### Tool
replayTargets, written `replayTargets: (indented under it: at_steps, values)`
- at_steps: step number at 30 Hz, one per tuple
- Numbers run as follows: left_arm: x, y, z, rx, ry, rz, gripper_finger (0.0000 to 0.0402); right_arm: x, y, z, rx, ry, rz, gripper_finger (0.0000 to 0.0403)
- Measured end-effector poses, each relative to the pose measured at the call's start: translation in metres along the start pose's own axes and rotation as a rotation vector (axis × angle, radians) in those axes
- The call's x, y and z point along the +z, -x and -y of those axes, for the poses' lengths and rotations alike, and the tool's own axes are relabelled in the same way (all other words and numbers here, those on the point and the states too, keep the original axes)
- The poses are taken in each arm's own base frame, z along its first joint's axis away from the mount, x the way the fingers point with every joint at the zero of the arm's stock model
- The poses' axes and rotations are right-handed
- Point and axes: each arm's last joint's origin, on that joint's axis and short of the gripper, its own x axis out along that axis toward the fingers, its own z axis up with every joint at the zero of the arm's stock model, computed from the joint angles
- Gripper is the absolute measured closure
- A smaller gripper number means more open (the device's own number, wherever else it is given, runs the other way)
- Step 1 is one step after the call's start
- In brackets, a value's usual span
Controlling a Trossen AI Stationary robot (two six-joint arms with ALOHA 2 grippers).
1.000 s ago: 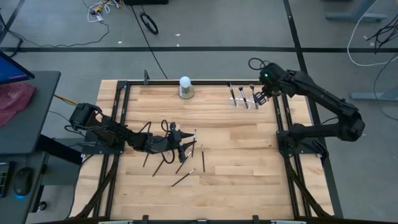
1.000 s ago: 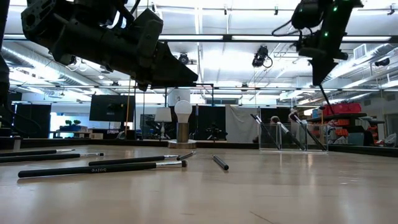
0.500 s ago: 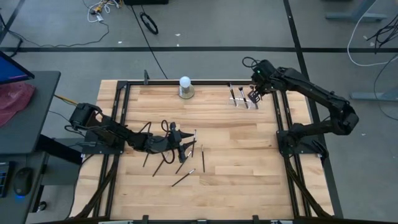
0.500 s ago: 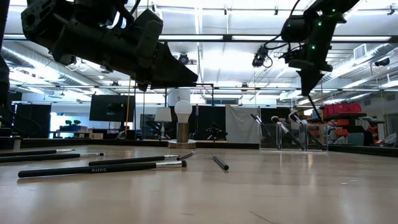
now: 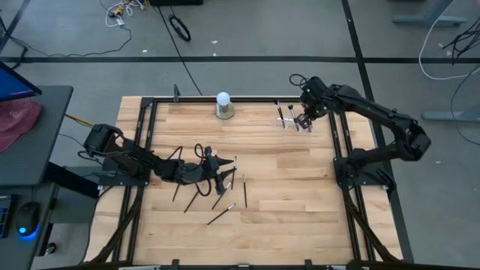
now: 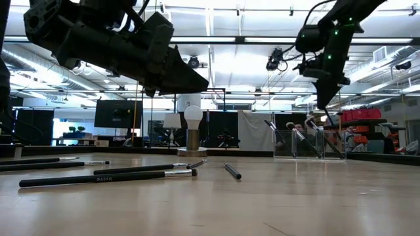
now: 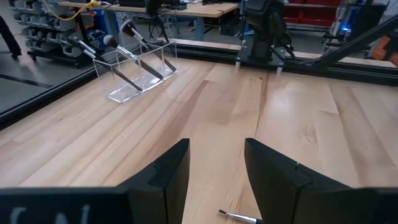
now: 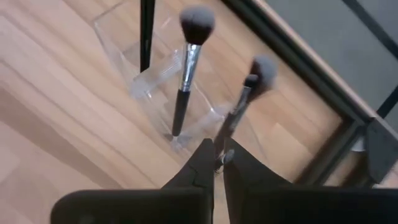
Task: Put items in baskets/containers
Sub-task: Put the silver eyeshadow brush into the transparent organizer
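Overhead, the right end effector [image 5: 304, 120] pinches a thin makeup brush [image 8: 239, 109] between closed fingers, right above the clear holder [image 7: 134, 81] at the surface's far right. Three brushes [image 8: 186, 68] already lean inside it. The left end effector [image 5: 225, 178] hovers half-open, empty, over loose brushes [image 6: 98, 178] mid-surface.

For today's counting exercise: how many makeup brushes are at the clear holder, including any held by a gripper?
4. Three lean inside the clear holder: a dark-handled brush, a fluffy-tipped brush and a grey-tipped brush. The right gripper pinches a thin brush over it.
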Motion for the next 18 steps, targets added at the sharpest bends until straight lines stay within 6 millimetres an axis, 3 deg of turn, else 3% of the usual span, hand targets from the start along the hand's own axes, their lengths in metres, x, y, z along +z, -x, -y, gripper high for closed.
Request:
replayTargets:
  at_steps: [7, 18]
  values:
    - [0.000, 0.000, 0.000, 0.000, 0.012, 0.000, 0.0241, 0.000, -0.022, -0.003, 0.004, 0.001, -0.006, 0.0373]
    - [0.000, 0.000, 0.000, 0.000, 0.015, 0.001, 0.0241, 0.008, -0.031, -0.001, -0.017, 0.005, 0.031, 0.0331]
